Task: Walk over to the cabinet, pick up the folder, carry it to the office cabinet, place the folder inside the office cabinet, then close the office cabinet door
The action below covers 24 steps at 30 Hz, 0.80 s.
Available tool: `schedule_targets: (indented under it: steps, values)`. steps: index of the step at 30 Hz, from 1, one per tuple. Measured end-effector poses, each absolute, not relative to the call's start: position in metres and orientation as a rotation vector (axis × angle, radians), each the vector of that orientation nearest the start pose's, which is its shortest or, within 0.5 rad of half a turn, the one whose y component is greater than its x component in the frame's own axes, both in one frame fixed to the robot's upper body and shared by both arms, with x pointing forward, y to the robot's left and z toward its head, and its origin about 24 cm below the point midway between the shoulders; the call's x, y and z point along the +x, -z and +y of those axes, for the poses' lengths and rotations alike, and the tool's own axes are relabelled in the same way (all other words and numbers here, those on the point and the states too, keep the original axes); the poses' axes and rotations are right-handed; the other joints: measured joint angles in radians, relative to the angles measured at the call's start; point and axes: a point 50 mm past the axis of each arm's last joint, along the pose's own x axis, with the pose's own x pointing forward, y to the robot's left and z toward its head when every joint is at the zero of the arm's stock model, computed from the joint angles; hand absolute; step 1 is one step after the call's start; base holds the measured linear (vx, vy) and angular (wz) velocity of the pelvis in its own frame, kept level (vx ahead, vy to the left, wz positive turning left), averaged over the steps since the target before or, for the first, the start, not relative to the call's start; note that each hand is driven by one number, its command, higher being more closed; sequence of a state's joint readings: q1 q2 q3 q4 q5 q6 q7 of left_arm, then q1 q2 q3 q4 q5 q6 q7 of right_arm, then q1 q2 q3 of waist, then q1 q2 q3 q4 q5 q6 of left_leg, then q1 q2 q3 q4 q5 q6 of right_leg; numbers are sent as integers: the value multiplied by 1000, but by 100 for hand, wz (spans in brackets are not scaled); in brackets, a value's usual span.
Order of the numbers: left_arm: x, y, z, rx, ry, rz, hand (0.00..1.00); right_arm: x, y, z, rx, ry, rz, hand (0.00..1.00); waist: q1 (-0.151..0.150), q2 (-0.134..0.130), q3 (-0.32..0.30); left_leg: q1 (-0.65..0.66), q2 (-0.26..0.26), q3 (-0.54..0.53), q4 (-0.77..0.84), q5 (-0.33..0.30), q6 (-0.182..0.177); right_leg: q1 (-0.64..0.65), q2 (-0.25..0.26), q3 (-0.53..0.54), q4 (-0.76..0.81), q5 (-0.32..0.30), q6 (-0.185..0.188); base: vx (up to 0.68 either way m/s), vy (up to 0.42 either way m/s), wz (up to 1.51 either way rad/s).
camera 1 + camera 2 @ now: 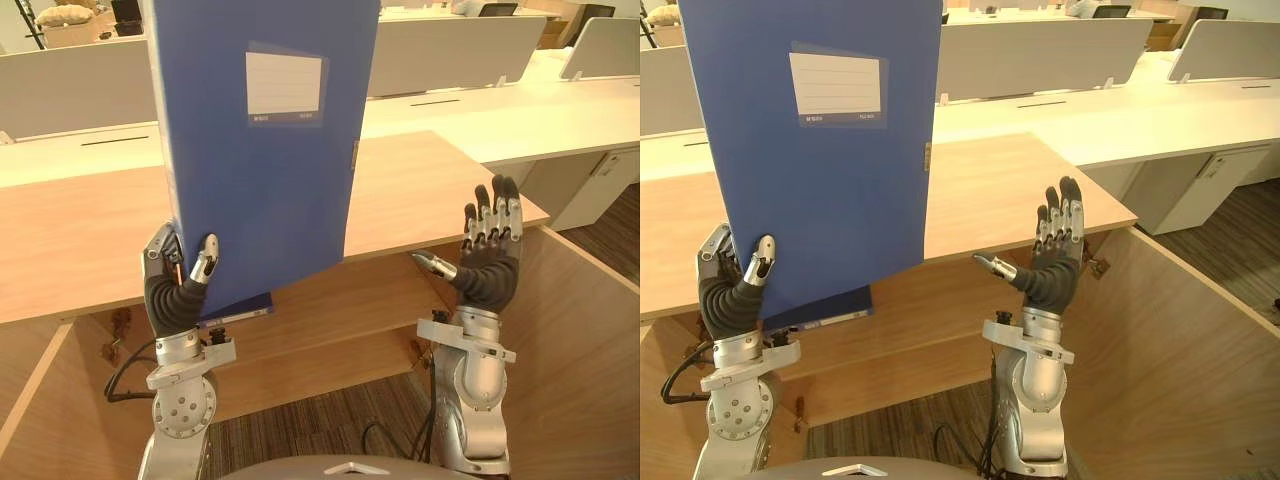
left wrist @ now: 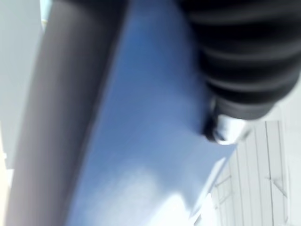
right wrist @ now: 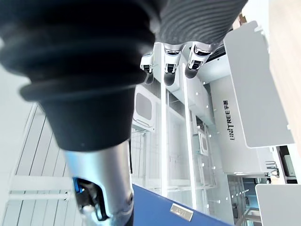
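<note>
**Left robot hand clamped on the blue folder, right robot hand spread and free**

Left robot hand [image 1: 180, 285] pinched the blue folder [image 1: 270, 170] at its lower left corner, thumb pressed flat on the front face and the fingers wrapped behind the spine edge. The folder stood nearly upright in the air, leaning a little, raised above the near edge of the wooden desk [image 1: 430, 190] and touching nothing but that hand. Its top edge ran out of the head views. Its right edge hung free, well apart from the right robot hand [image 1: 490, 245], with bare desk top showing in the gap between them.

The right robot hand was held up with the fingers straight and the thumb stuck out toward the folder, holding nothing.

The folder was a rigid, flat-sided box shape in matt blue, with a pale lined label [image 1: 284, 87] high on the front and a small metal clasp [image 1: 354, 153] on the right edge. The desk top was smooth light wood with a straight front edge. Beneath it lay an open recess, bounded on the right by a slanting wooden side panel [image 1: 580, 340] and floored with dark striped carpet [image 1: 320, 420]. Beyond the wooden desk stood white desks [image 1: 520, 120] with smooth grey divider panels [image 1: 450, 50].
</note>
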<state>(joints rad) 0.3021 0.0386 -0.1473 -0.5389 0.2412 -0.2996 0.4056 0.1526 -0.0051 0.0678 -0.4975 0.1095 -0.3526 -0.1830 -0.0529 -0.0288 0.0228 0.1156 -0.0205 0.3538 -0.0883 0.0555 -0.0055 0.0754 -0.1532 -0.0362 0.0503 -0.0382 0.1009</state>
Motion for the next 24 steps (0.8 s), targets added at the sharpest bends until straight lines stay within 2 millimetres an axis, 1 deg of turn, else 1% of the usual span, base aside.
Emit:
schedule_targets:
  steps: [2, 6, 7, 9, 11, 12, 19, 24]
  values:
    - [177, -128, 149, 119, -308, -578, 100, 199, -155, -149, 199, 108, -711, 0, 4, -2, 1, 0, -2, -2, 0, 0, 1, 0, -2, -2, 2, 0, 0, 0, 0, 0]
    - [178, -129, 146, 117, -283, -578, 100, 202, -160, -142, 208, 34, -737, 0, 6, -4, 2, -1, -5, -4, 0, 2, 2, 0, -4, -4, 3, 0, 0, 0, 0, 0]
    - [178, -129, 145, 116, -275, -579, 100, 203, -161, -138, 230, -1, -741, 0, 7, -4, 2, -2, -5, -6, 0, 3, 4, -1, -4, -6, 3, 0, 0, 8, 7, 3]
    - [179, -130, 144, 118, -259, -582, 100, 206, -161, -136, 250, -57, -736, 0, 7, -5, 2, -6, -6, -10, 0, 6, 7, -3, -5, -9, 3, 0, 0, 7, 3, 6]
    - [180, -130, 142, 117, -241, -586, 100, 211, -156, -133, 274, -98, -709, 0, 10, -6, 3, -8, -6, -15, 0, 13, 16, -3, -5, -12, 3, 0, 0, 8, 1, 7]
    - [182, -129, 140, 106, -211, -585, 100, 215, -149, -134, 297, -128, -673, 0, 17, -7, 2, -9, -6, -20, 0, 14, 17, -1, -5, -17, 3, 0, 0, 8, 0, 9]
    - [184, -128, 140, 101, -191, -578, 100, 225, -136, -137, 360, -161, -598, 0, 20, -11, 1, -15, -6, -31, 0, 19, 19, 0, -6, -29, 2, 1, -1, 4, 2, 5]
    - [184, -128, 141, 90, -184, -577, 100, 228, -133, -151, 375, -105, -593, 0, 22, -13, 0, -27, -7, -45, 0, 24, 19, -3, -6, -43, 2, 1, -2, 4, 5, 9]
